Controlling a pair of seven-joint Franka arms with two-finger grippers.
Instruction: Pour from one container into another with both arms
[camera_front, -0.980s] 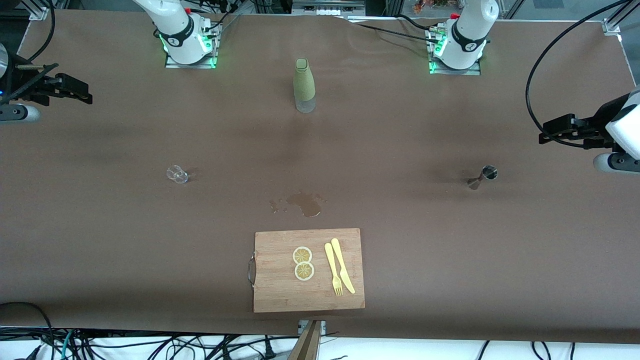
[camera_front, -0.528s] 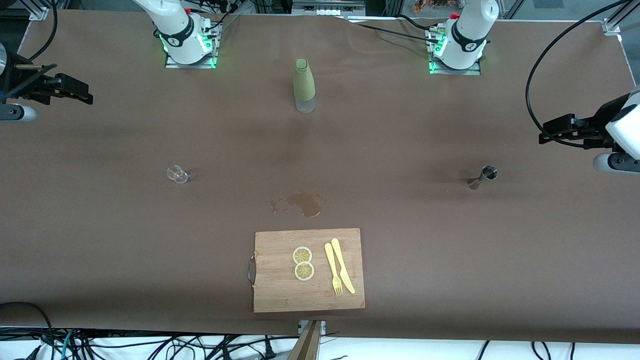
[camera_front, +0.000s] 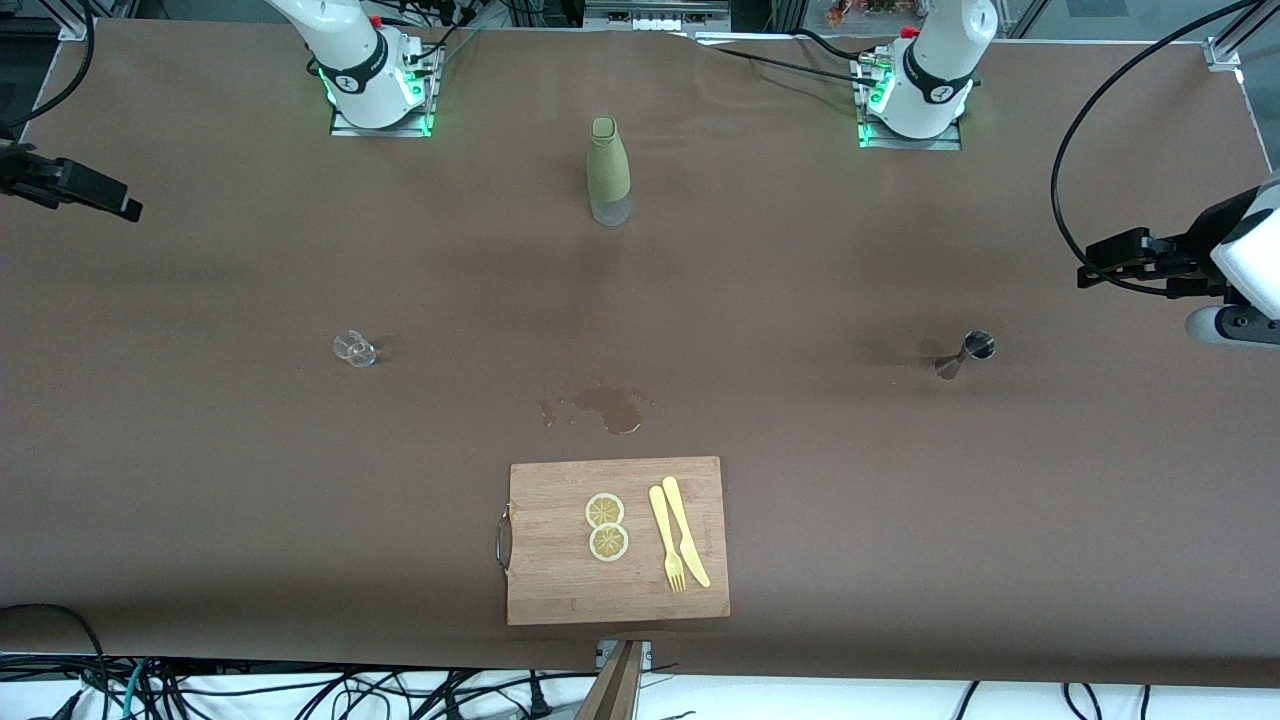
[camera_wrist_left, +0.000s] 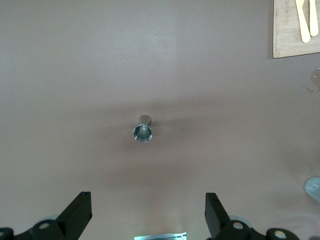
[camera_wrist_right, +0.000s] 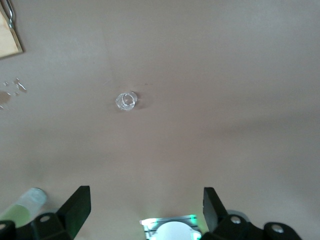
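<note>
A small clear glass (camera_front: 353, 348) stands toward the right arm's end of the table and also shows in the right wrist view (camera_wrist_right: 126, 101). A steel jigger (camera_front: 968, 353) stands upright toward the left arm's end, seen from above in the left wrist view (camera_wrist_left: 143, 129). My right gripper (camera_front: 128, 207) hangs high over the right arm's end of the table, open (camera_wrist_right: 145, 212) and holding nothing. High over its own end hangs my left gripper (camera_front: 1086, 272), open and empty (camera_wrist_left: 148, 220), with the jigger on the table below.
A green-sleeved bottle (camera_front: 608, 170) stands between the two arm bases. A wet spill (camera_front: 610, 408) lies mid-table. Nearer the front camera is a wooden cutting board (camera_front: 560, 580) with two lemon slices (camera_front: 606, 527), a yellow fork (camera_front: 666, 540) and a knife (camera_front: 686, 530).
The right gripper has drawn back toward the right arm's end of the table, now half out of the front view. The left arm, glass and jigger have not moved.
</note>
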